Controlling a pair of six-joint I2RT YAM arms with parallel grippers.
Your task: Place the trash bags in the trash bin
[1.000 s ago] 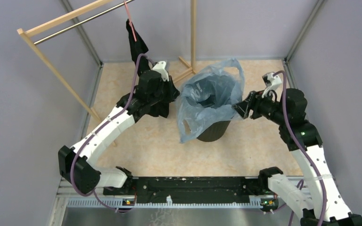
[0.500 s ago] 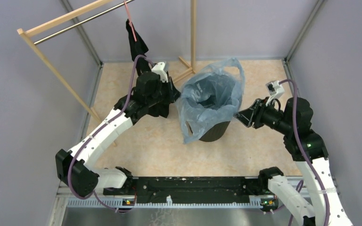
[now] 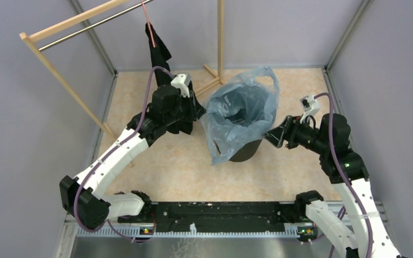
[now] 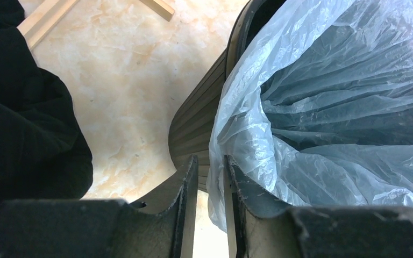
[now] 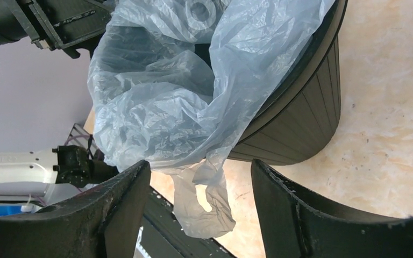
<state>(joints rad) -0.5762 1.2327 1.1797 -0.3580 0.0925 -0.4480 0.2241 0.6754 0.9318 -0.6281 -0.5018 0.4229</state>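
Trash bag [image 3: 223,126], white print [image 3: 227,101] illegible

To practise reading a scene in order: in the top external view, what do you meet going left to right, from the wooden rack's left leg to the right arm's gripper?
Left leg of the wooden rack → black garment → left gripper → trash bag → right gripper.

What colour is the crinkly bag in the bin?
The bag is pale see-through blue, clearest in the left wrist view against the black bin.
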